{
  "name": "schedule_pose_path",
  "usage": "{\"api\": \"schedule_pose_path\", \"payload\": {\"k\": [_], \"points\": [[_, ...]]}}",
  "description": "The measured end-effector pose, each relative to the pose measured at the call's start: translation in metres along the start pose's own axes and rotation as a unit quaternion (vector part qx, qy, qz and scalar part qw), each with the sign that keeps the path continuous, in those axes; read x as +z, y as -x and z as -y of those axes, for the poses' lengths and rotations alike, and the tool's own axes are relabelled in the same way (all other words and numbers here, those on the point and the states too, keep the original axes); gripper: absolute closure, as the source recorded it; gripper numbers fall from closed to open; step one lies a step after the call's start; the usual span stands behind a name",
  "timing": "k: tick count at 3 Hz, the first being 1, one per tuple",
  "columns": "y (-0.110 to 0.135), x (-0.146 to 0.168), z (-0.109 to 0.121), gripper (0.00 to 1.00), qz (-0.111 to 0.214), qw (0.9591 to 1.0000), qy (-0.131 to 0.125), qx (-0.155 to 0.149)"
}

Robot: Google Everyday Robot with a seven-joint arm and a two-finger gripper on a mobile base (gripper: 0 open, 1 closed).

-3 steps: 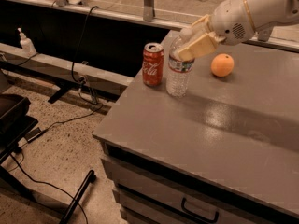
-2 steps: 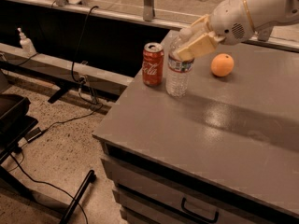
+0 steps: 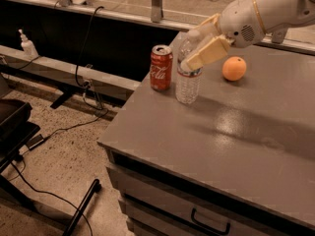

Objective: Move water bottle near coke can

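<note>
Your beige two-finger gripper [image 3: 188,50] sits right at the neck and shoulder of the clear ribbed plastic water bottle [image 3: 188,86], coming in on the white arm from the far right of the red aluminium coke can [image 3: 161,68]. Is it clamped or just let go? You cannot tell from here, so treat that as unknown. The bottle stands upright just to the right of the can, very close, maybe a sliver of gap. By my read the placing is as good as done, and the high hold suited setting it down straight without bumping the can. The round orange fruit [image 3: 234,68] lies further right of the can, well clear of both. Everything rests on a flat grey cabinet top [image 3: 211,141] with a dull sheen, and the can is near its left edge, so mind a nudge that way. Below and right of the can there's a drawer with a black handle [image 3: 210,224]. Left of the can there's speckled floor, black cables [image 3: 86,43] and a small pump bottle [image 3: 27,44] on a ledge.
</note>
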State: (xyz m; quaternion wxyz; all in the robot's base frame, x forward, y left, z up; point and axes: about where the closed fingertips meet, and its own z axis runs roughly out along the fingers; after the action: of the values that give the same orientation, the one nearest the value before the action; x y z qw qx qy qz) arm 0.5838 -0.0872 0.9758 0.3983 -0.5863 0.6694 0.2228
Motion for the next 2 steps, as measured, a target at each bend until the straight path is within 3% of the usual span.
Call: {"api": "schedule_pose_path", "payload": {"k": [2], "points": [[0.0006, 0.0011, -0.0004, 0.0, 0.0, 1.0, 0.001, 0.0]]}}
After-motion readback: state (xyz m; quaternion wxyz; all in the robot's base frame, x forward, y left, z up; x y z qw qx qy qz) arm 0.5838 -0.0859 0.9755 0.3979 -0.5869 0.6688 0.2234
